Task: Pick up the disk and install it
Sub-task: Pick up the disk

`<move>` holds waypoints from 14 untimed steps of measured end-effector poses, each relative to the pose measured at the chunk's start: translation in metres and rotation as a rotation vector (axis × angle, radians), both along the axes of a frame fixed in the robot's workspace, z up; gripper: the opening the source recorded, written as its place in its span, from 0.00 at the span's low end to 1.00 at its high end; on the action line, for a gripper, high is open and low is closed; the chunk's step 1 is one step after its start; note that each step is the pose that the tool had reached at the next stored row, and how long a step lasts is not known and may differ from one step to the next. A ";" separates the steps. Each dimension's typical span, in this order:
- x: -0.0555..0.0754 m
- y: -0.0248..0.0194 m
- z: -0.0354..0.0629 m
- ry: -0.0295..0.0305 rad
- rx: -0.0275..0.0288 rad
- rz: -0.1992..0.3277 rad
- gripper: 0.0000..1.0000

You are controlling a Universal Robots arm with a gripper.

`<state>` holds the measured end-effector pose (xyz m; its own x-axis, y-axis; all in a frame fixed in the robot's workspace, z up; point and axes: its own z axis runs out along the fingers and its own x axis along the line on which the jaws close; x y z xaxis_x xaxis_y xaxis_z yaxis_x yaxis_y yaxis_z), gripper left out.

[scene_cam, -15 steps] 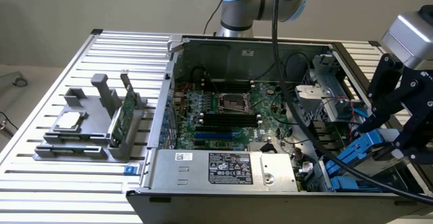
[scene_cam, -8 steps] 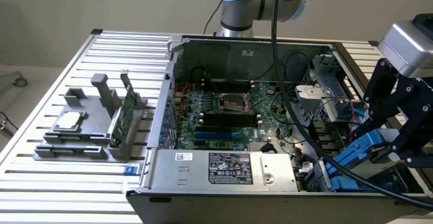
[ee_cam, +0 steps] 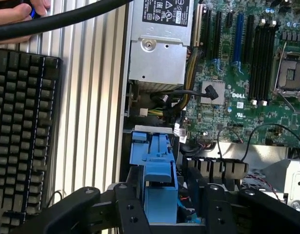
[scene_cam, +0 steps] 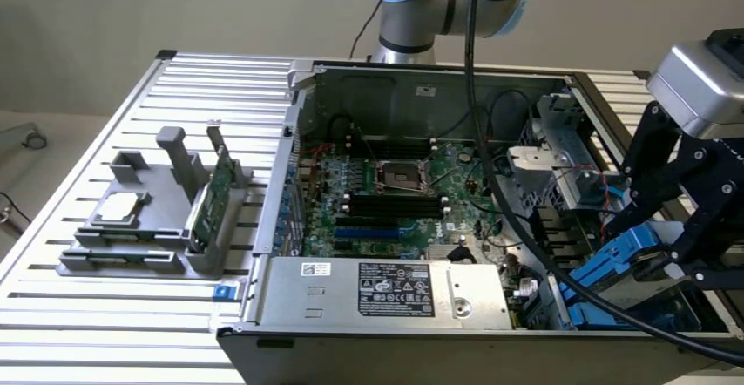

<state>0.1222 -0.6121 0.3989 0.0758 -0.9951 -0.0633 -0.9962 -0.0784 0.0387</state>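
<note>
The disk (scene_cam: 609,268) stands on edge in the drive bay at the open computer case's (scene_cam: 305,132) front corner, on the exterior view's right. Its blue carrier rails (ee_cam: 157,163) show end-on in the wrist view; the metal body is hidden. My gripper (scene_cam: 651,250) reaches down over it from the right. The black fingers (ee_cam: 129,209) straddle the blue carrier, and a small gap shows on one side. The gripper (ee_cam: 162,184) is open.
The motherboard (scene_cam: 395,193) fills the case floor, with the silver power supply (scene_cam: 384,289) at the front. A grey fixture (scene_cam: 152,228) on the slatted table holds a small chip and a green card (scene_cam: 209,198). A keyboard (ee_cam: 23,131) and a person's hand (ee_cam: 18,12) lie beside the case.
</note>
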 end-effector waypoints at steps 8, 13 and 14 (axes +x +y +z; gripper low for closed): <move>-0.001 -0.0012 -0.0006 -0.0006 0.0036 0.004 0.33; -0.004 -0.0020 -0.0017 -0.0038 0.0090 0.003 0.33; -0.005 -0.0020 -0.0018 -0.0044 0.0090 0.004 0.33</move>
<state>0.1168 -0.6141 0.3971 0.0796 -0.9942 -0.0719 -0.9960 -0.0822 0.0337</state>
